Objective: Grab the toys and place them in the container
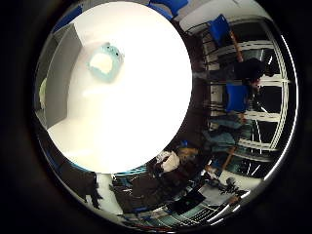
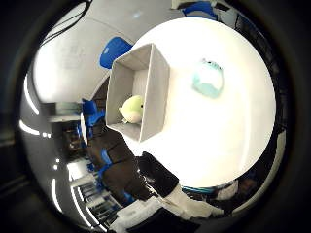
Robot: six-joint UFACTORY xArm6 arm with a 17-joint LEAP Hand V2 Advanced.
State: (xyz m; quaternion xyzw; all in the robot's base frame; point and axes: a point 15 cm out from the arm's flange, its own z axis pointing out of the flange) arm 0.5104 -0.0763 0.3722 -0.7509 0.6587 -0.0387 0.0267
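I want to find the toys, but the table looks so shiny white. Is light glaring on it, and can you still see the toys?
Little finger side view: the white table glares brightly, yet the teal toy lying on it still shows. Thumb side view: same glare on the table, while the yellow-green toy sits clearly inside the shaded grey container.

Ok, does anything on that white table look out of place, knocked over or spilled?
Nothing looks spilled or damaged. The grey container stands upright on the round white table with a yellow-green toy already inside. The only thing not in its place is the pale blue toy, lying loose on the tabletop beside the container.
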